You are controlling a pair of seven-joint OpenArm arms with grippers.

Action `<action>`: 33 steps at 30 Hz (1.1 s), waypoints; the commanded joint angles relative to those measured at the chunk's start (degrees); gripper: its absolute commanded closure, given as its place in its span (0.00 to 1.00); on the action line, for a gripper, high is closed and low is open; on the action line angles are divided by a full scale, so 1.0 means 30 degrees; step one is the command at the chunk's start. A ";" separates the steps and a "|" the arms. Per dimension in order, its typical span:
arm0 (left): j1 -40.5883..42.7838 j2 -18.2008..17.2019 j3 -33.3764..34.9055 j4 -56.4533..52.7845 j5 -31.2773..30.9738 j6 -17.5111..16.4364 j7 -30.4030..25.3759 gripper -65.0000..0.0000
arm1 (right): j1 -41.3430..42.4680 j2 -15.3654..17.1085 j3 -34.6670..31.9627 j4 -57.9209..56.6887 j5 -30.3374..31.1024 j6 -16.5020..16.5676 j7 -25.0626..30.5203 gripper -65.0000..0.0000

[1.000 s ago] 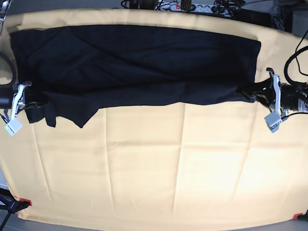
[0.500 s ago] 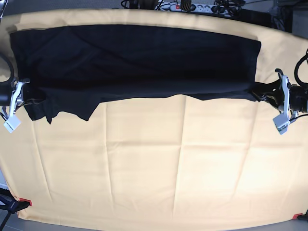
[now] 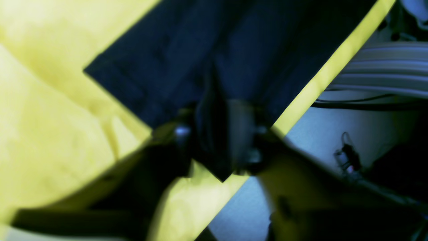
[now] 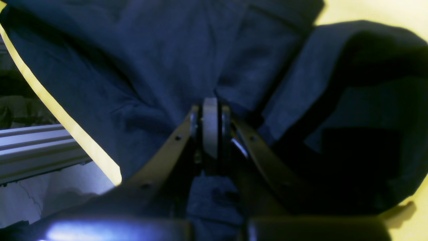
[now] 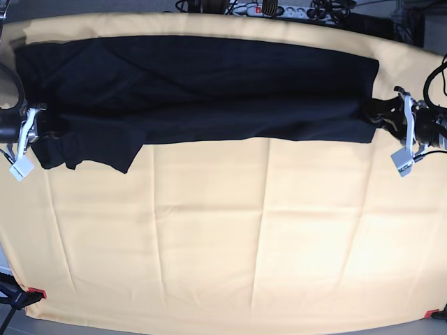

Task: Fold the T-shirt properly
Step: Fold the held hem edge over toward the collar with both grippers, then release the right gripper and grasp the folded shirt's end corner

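Looking across the pale yellow cloth [image 5: 230,237], we are seeing its near half lying bare, creased into soft squares, with the T-shirt [image 5: 202,91] stretched as a long dark band along the cloth's far half. Red clips [image 5: 36,292] are sitting at the cloth's near corners. The T-shirt is lying folded lengthwise, its near edge running fairly straight across the cloth, and a looser flap with a sleeve is hanging a little nearer at the end by the right gripper [image 5: 43,129].

The right gripper is sitting at that end of the T-shirt, and in its wrist view we are watching the fingers [image 4: 210,127] pressed tight together with dark fabric bunching around the pinch, so it is clamped on the T-shirt. At the T-shirt's opposite end the left gripper [image 5: 377,115] is sitting right at the corner; its wrist view is blurred, showing the fingers [image 3: 240,134] standing apart with a dark point of fabric [image 3: 214,147] between them, so we are reading the jaws as parted, and we cannot tell whether the cloth is still touching them.

Beyond the T-shirt, past the cloth's far edge, cables and a power strip [image 5: 269,9] are lying.
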 commanded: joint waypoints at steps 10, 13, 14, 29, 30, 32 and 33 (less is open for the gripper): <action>0.0998 -0.0699 -0.0248 0.0197 -0.0324 -0.0087 0.0012 0.42 | 0.0335 0.0546 0.0219 0.0255 0.0462 0.0084 0.1450 0.47; 0.1078 -0.0707 -0.0248 0.0197 -0.0324 -0.0087 0.0012 0.42 | 0.0321 0.0306 0.0219 0.0248 -0.1173 0.0084 0.2652 0.47; 0.1078 -0.0707 -0.0248 0.0197 -0.0324 -0.0087 0.0012 0.42 | 0.0321 0.0095 0.0219 0.0255 -0.2222 0.0084 0.3184 0.47; 0.1078 -0.0707 -0.0248 0.0197 -0.0324 -0.0087 0.0012 0.42 | 0.0342 -0.1989 0.0219 0.0255 -0.9530 -0.2368 0.7308 0.83; 0.1078 -0.0707 -0.0248 0.0197 -0.0324 -0.0087 0.0012 0.42 | 0.0350 -0.1989 0.0219 0.0255 -0.9435 -0.2419 0.7147 0.99; 0.1071 -0.0707 -0.0248 0.0197 -0.0324 -0.0095 0.0012 0.42 | 0.0408 -0.1996 0.0219 0.0270 -0.9209 -0.2346 0.6812 1.00; 0.1071 -0.0707 -0.0248 0.0197 -0.0324 -0.0095 0.0012 0.42 | 0.0444 -0.1989 0.0219 0.0342 -0.8881 -0.2033 0.6666 1.00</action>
